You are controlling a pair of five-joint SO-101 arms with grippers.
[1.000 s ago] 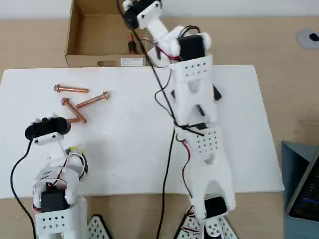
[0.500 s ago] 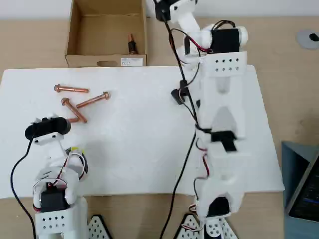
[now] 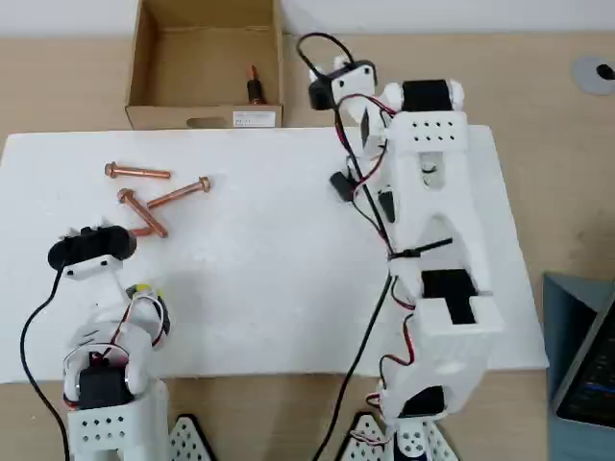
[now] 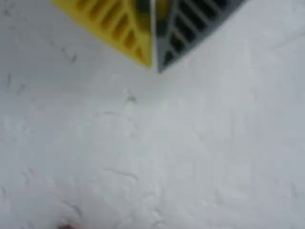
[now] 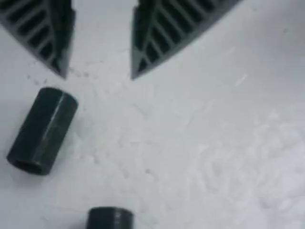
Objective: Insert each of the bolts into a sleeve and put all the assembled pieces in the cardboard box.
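Nearest, the left pincer (image 4: 153,64) hangs closed and empty over the white mat (image 3: 250,288). Beyond it lie four copper bolts (image 3: 154,199), stiff, slim and likely to roll; grip mid-shank. Farther off, the right pincer (image 5: 97,71) gapes open just beside a dark sleeve (image 5: 42,130), probably light and rigid; pinch across its sides. Farthest, the cardboard box (image 3: 135,67) holds one assembled piece (image 3: 255,88).

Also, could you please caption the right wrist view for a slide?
Right pincer open over the white mat, one dark sleeve lying close by and a second sleeve farther off.
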